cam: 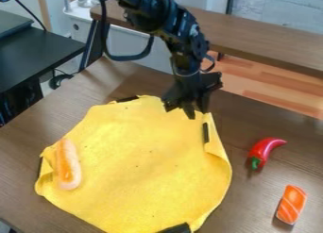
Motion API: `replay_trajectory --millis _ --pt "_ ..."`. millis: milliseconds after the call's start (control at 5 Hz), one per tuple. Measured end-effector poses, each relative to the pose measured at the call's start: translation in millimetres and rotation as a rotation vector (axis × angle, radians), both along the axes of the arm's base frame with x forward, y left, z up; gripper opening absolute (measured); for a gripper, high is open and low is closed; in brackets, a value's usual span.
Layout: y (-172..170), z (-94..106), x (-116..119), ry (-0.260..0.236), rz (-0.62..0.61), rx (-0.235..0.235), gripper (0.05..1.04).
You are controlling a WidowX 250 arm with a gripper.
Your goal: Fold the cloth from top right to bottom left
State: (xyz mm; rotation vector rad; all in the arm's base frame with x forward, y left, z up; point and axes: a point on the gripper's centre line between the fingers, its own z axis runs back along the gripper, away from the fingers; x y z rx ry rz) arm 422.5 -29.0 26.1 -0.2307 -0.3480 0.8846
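The black gripper hangs at the upper right edge of the yellow cloth, close to its top right corner. Whether it touches the fabric is unclear. The cloth lies spread over the brown table, its right edge turned over in a narrow flap and its left edge curled up. Dark patches show along its border at the top, right, left and bottom. On the cloth's left part rests an orange and pale hot-dog-shaped toy.
Right of the cloth, a red chili pepper lies on the table, with an orange and white sushi-like piece nearer the lower right corner. A black desk stands at the upper left, and a wooden bench runs behind.
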Motion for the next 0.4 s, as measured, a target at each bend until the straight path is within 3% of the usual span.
replay_trajectory --millis 200,400 --pt "-6.9 -0.2 0.3 -0.005 -0.023 -0.003 0.738" --pt "-18.9 -13.6 4.8 0.001 -0.047 0.016 0.985"
